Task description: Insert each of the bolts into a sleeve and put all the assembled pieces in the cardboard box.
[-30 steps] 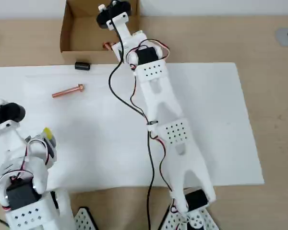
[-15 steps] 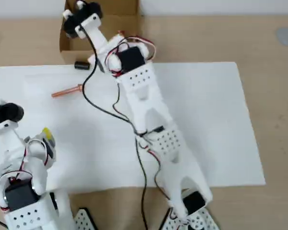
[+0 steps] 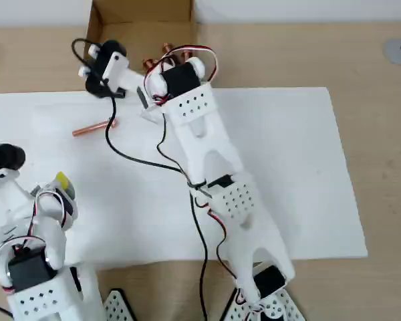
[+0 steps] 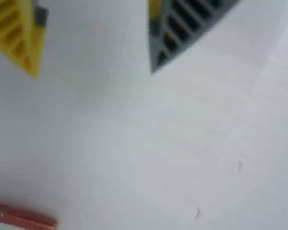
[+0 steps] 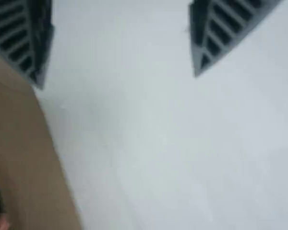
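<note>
The right end effector (image 3: 97,79) hangs just outside the front wall of the cardboard box (image 3: 93,40), jaws spread wide over the white sheet (image 3: 287,167). The step in hand looks like picking up a loose part there. The copper bolt (image 3: 93,127) lies on the sheet a little farther from the box. A dark shape under the end effector may be the sleeve, though I cannot tell. A good grasp would straddle the part across its short side and close gently, since a round shank may roll. Copper pieces (image 3: 149,63) seem to lie inside the box near that wall. The arm's black cable (image 3: 120,151) trails close by the bolt and could snag it. The left end effector (image 4: 93,71), far from the box, is also spread and empty.
</note>
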{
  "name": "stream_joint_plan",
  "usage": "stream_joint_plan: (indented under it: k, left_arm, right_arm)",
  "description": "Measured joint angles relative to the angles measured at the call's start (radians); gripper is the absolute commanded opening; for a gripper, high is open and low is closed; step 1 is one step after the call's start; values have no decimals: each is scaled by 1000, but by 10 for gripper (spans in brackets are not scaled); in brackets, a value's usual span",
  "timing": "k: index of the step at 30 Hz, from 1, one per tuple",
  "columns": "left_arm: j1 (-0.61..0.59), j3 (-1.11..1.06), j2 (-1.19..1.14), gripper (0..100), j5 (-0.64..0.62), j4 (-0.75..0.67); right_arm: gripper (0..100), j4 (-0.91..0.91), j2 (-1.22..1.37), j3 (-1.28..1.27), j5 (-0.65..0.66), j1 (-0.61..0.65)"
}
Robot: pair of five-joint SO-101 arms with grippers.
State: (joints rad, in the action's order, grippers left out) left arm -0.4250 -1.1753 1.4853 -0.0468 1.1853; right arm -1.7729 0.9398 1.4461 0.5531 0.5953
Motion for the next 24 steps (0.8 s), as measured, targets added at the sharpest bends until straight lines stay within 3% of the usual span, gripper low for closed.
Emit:
stream_joint_plan:
  k: [6,11,18,24]
  left_arm:
    - [0,18,-264,168,0,-143]
    - [0,201,-566,166,15,-173]
    - [23,468,-848,168,241,-155]
    - [141,601,-977,169,525,-132]
  right_arm:
    - [239,0,0,-6,20,6]
    - [239,0,0,-6,26,-14]
    - [239,0,-51,-15,26,-97]
    - [239,0,-146,-32,44,-155]
